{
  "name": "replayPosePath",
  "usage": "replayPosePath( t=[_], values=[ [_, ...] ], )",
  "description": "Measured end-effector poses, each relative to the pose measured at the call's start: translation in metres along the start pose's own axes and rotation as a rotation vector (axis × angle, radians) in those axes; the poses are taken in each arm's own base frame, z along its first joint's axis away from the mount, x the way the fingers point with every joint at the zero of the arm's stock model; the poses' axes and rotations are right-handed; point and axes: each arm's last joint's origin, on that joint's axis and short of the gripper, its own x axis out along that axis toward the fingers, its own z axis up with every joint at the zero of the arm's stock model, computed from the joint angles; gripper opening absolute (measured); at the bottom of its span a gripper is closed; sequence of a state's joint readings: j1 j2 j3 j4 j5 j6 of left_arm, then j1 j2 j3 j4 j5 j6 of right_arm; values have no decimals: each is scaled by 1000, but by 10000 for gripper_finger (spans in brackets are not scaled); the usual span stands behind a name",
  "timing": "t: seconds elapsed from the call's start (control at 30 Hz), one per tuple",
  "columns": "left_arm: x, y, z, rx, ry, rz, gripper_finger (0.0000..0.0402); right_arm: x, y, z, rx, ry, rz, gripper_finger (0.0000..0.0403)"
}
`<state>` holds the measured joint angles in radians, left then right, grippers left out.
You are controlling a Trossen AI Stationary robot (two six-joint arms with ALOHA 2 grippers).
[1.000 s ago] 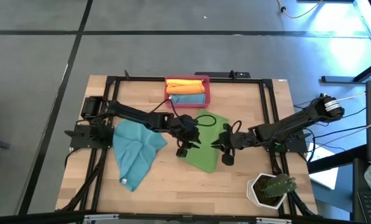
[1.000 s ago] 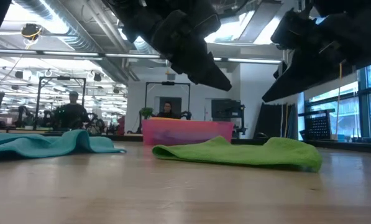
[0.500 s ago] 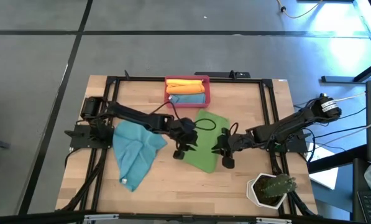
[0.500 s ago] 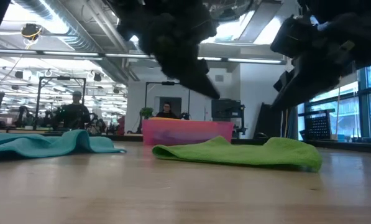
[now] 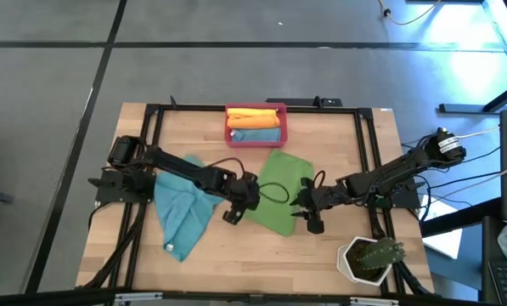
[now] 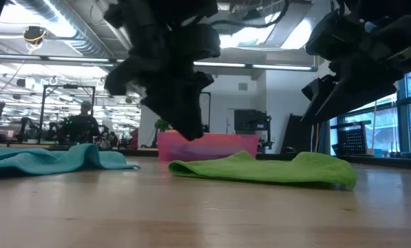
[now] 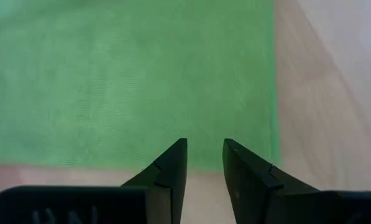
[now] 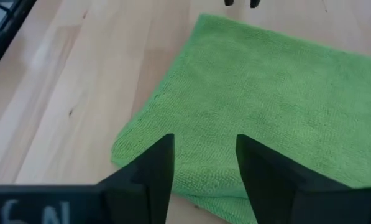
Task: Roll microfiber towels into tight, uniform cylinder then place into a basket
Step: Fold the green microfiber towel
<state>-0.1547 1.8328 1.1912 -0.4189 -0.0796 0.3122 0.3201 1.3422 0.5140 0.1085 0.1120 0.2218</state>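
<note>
The left gripper (image 5: 233,214) has retreated to the green towel's (image 5: 278,195) edge, jaws parted, empty.

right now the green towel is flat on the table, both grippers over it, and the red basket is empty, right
Not quite: the basket is not empty. The high view shows an orange and a teal towel inside. The green towel does lie flat, with the left gripper and right gripper at its edges.

A white hexagonal plant pot (image 5: 359,262) holding a spiky green cactus (image 5: 381,252) stands at the lower right of the wooden table (image 5: 236,263) in the high view. In the low view, a seated person (image 6: 83,122) shows at the far left, among the room's equipment.
</note>
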Motion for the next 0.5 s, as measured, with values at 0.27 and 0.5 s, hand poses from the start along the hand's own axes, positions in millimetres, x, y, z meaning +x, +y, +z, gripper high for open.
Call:
replayPosePath(
  t=[0.27,0.5],
  values=[
    [-27,-50,-6,174,223,155,94,0,3,0,34,-9,-15,169],
    [-37,-70,-6,88,6,157,94,-1,5,9,4,-117,-60,169]
  ],
)
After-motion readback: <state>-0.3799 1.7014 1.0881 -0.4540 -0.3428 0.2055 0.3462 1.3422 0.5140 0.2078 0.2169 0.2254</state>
